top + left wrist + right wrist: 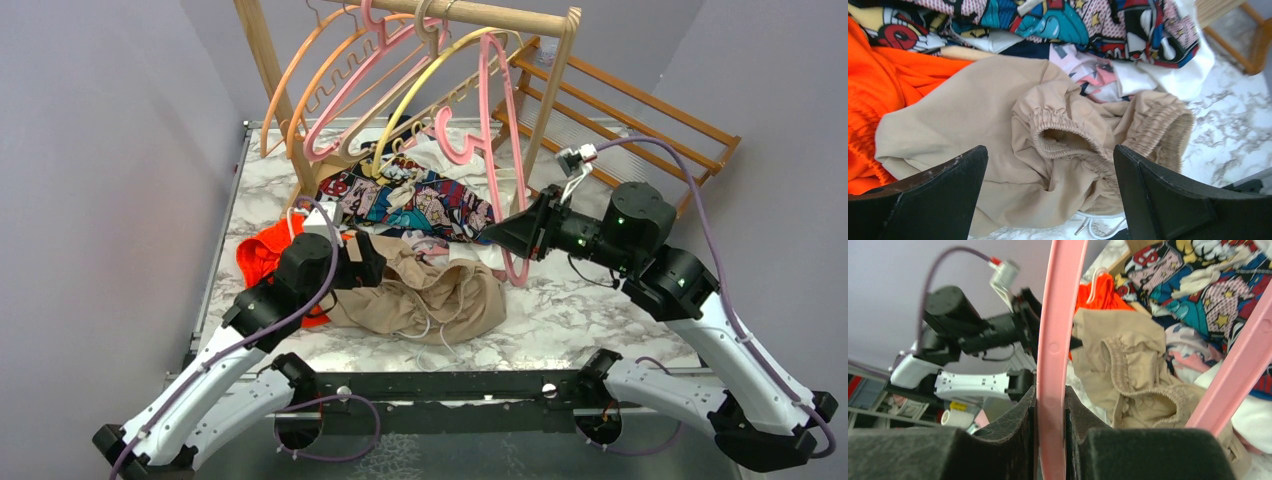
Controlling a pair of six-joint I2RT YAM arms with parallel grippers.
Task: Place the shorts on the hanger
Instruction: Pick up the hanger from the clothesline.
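The beige shorts (pixel 440 295) lie crumpled on the marble table, their gathered waistband (pixel 1063 132) gaping and the white drawstring (pixel 1098 227) trailing at the near edge. My left gripper (pixel 372 262) hovers well above the left part of the shorts. It is open (pixel 1050 165), with only fabric below the gap and nothing between the fingers. My right gripper (pixel 497 232) is shut (pixel 1050 392) on a straight bar of the pink hanger (pixel 492 100), which stands nearly upright to the right of the shorts (pixel 1118 360). The hanger's bar (pixel 1058 315) runs straight up between the pads.
A bright orange garment (pixel 265 255) lies left of the shorts and a comic-print cloth (pixel 420 205) behind them. A wooden rail (pixel 480 15) at the back carries orange, yellow and pink hangers (pixel 345 85). A slatted wooden rack (pixel 640 110) leans at the back right.
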